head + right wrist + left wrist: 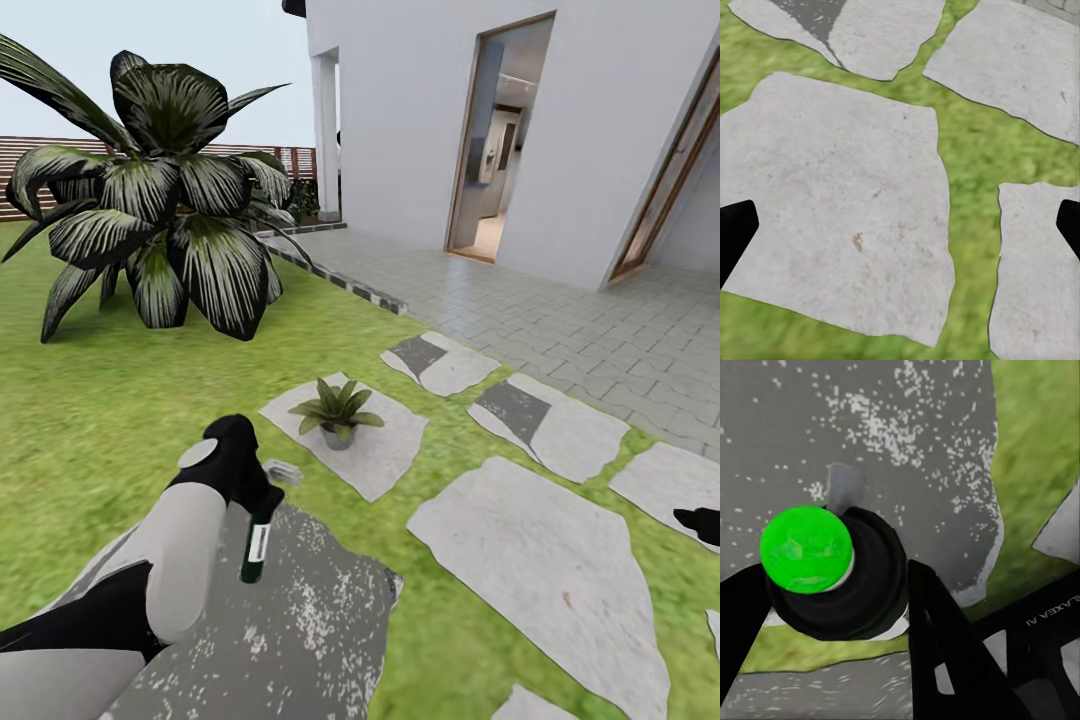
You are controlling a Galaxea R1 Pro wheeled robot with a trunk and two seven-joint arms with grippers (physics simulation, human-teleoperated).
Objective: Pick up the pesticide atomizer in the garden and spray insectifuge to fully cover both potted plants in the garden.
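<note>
Upright, the pesticide atomizer [256, 545] is clamped by the left gripper [262, 500], spray head [283, 470] aimed at the potted plant [337, 409]. Open lawn [100, 400] is seen around; the right gripper [900, 229] is spread wide.

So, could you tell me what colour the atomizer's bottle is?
Dark green, with a white label; the pesticide atomizer shows best in the head view.

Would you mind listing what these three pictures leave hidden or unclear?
- Second potted plant: not seen; one potted plant stands on a stepping stone.
- Right gripper: cut by the head view's edge.
- Pesticide atomizer: spray head partly hidden by the left gripper in the head view.
- Atomizer label: too small to read.
</note>
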